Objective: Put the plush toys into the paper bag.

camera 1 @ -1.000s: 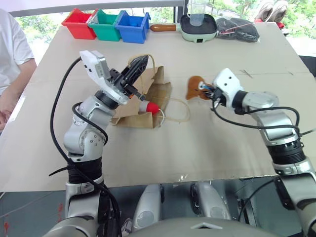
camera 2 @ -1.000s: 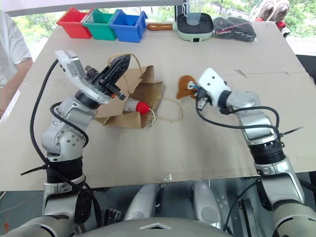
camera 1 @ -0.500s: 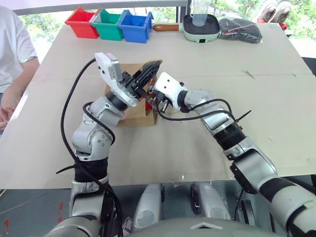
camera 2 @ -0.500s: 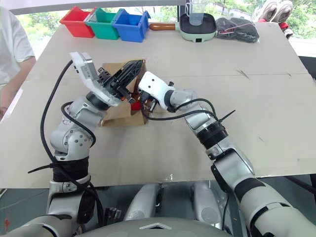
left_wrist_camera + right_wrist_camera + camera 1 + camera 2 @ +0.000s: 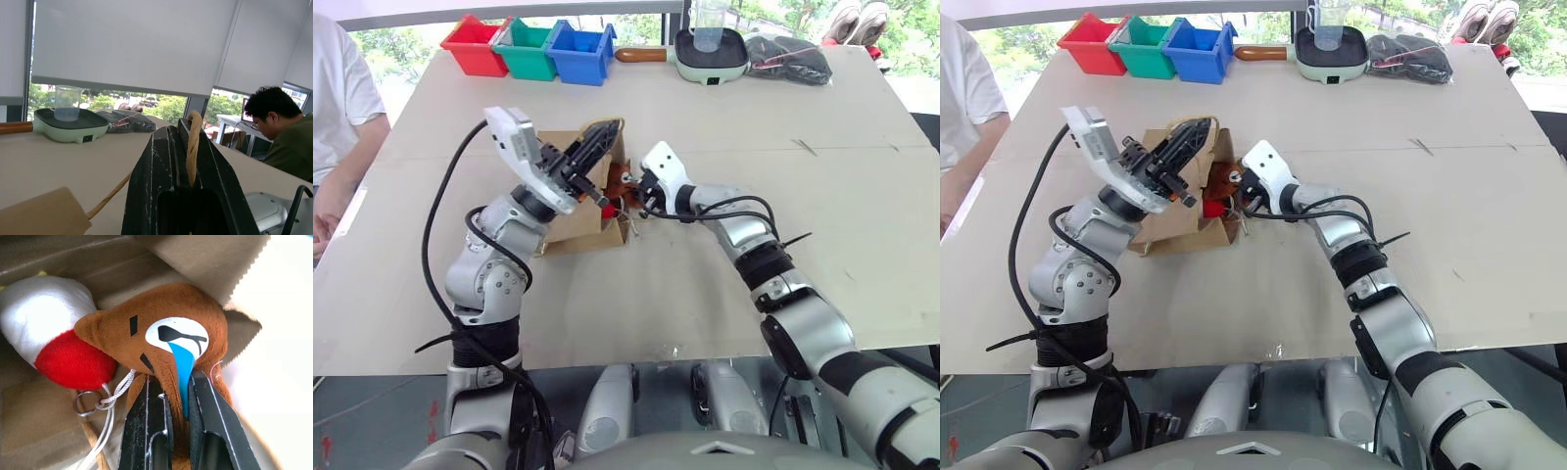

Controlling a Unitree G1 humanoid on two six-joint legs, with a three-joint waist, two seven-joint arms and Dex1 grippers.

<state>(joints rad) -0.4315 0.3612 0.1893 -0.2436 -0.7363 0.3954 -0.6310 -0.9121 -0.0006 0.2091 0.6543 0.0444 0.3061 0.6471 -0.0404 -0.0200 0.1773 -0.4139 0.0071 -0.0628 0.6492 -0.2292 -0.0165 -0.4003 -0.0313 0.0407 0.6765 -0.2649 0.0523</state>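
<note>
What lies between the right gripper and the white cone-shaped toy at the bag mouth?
The brown plush toy, clamped in the right gripper, lies against the white toy's red tip, as the right wrist view shows.

On the bench, the left gripper lifts the bag by its handle; the right gripper pushes the brown toy into its mouth.

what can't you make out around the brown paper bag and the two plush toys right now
- Inside of the brown kraft paper bag: head views, hidden by the left gripper and the bag's own wall.
- White cone-shaped plush toy with red tip: far end hidden by bag paper, right wrist view.
- Brown rounded plush toy: lower body hidden between the right gripper fingers.
</note>
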